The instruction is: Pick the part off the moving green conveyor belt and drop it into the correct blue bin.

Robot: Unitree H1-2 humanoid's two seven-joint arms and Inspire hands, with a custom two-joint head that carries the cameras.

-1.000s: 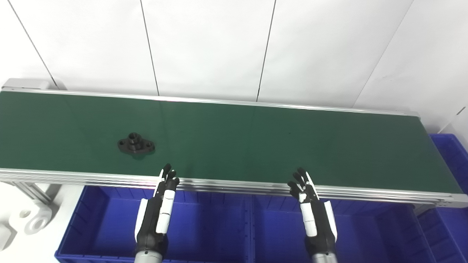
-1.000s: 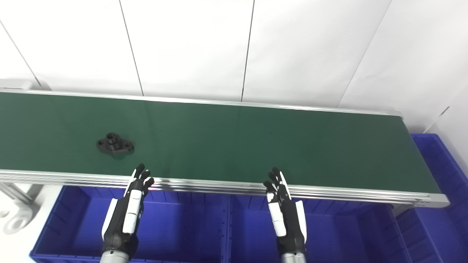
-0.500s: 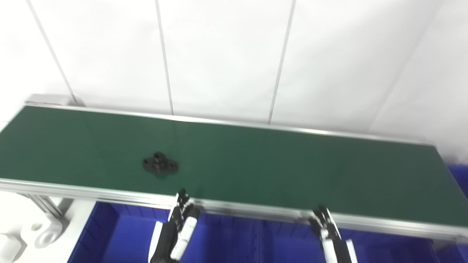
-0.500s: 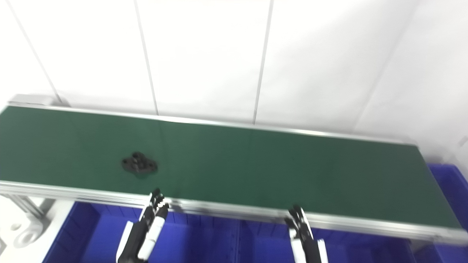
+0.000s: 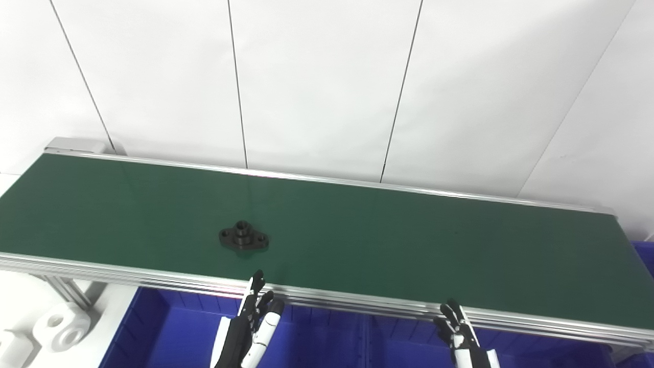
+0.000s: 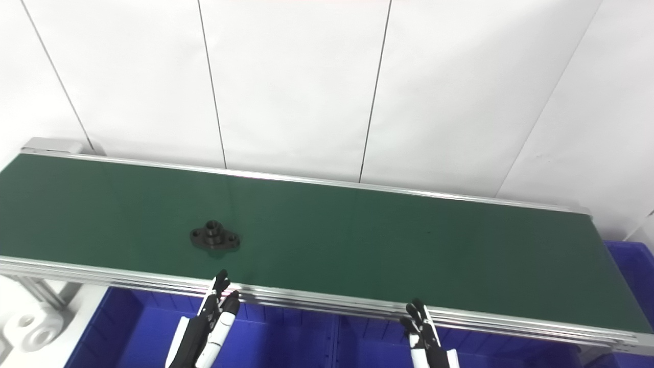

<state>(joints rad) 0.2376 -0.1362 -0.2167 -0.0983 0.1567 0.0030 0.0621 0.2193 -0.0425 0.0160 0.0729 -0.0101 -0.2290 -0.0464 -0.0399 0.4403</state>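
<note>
One black part (image 5: pixel 243 239) lies flat on green conveyor belt (image 5: pixel 409 245), near front rail, just beyond left robot hand (image 5: pixel 250 327). We judge it rigid, fairly heavy; raised centre hub best hold. Left robot hand, right robot hand (image 5: pixel 462 337) empty, fingers spread, below rail over blue bins (image 5: pixel 168 332). Belt around part bare; nothing obstructs reach.

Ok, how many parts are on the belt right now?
1. A black part lies on the belt, left of centre near the front edge, just beyond the left robot hand.
</note>
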